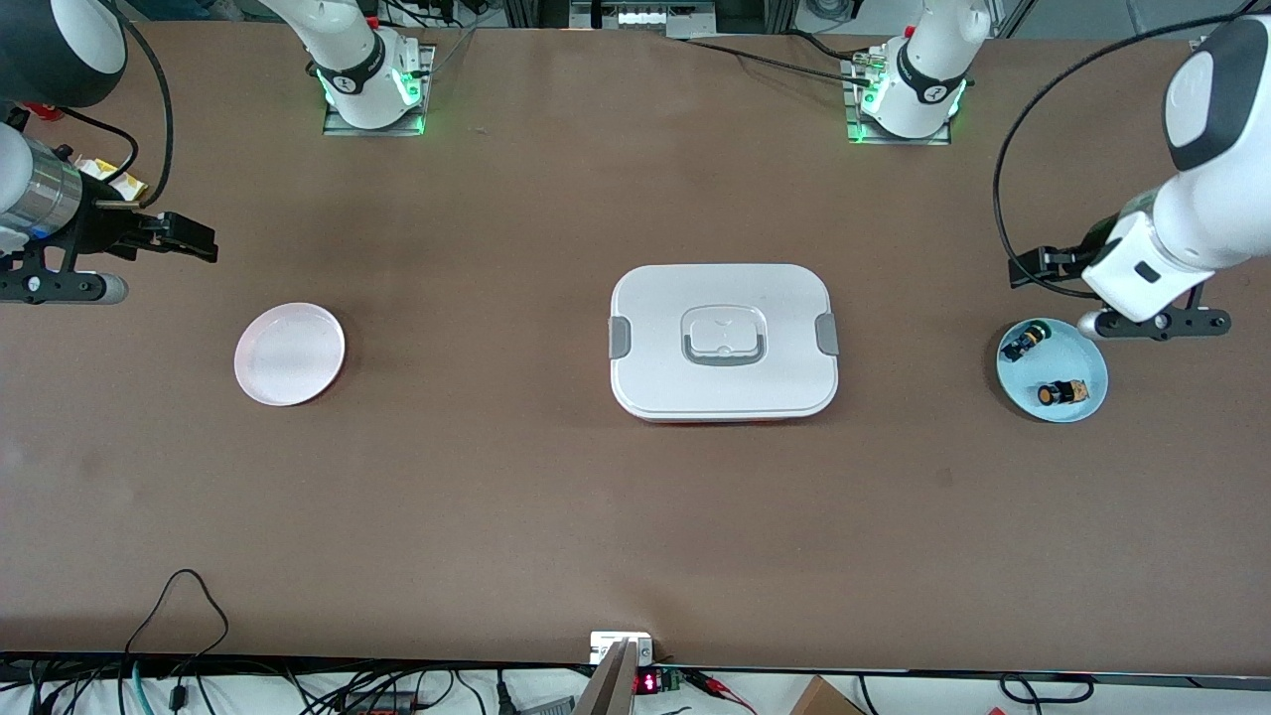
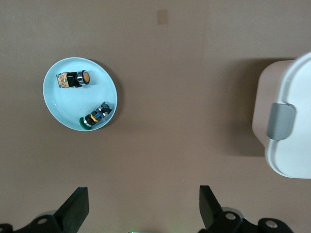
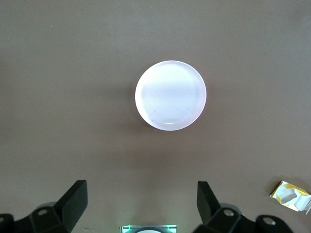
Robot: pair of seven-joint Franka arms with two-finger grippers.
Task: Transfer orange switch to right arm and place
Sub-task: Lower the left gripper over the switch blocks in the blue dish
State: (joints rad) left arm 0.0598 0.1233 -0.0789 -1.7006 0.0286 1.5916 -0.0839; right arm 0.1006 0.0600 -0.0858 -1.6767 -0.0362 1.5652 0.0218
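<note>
The orange switch (image 1: 1060,393) lies on its side in a light blue plate (image 1: 1080,350) at the left arm's end of the table. It also shows in the left wrist view (image 2: 73,78), in that plate (image 2: 63,104). A second switch with a green cap (image 1: 1023,343) lies beside it (image 2: 96,115). My left gripper (image 1: 1038,266) hangs open and empty over bare table just beside the blue plate (image 2: 143,206). My right gripper (image 1: 187,236) is open and empty (image 3: 141,204), up over the table near a white round plate (image 1: 289,354).
A white lidded box (image 1: 723,341) with grey clasps stands mid-table; its end shows in the left wrist view (image 2: 291,121). The white plate (image 3: 170,95) is empty. A crumpled yellow wrapper (image 3: 290,194) lies near the right arm's end (image 1: 114,181).
</note>
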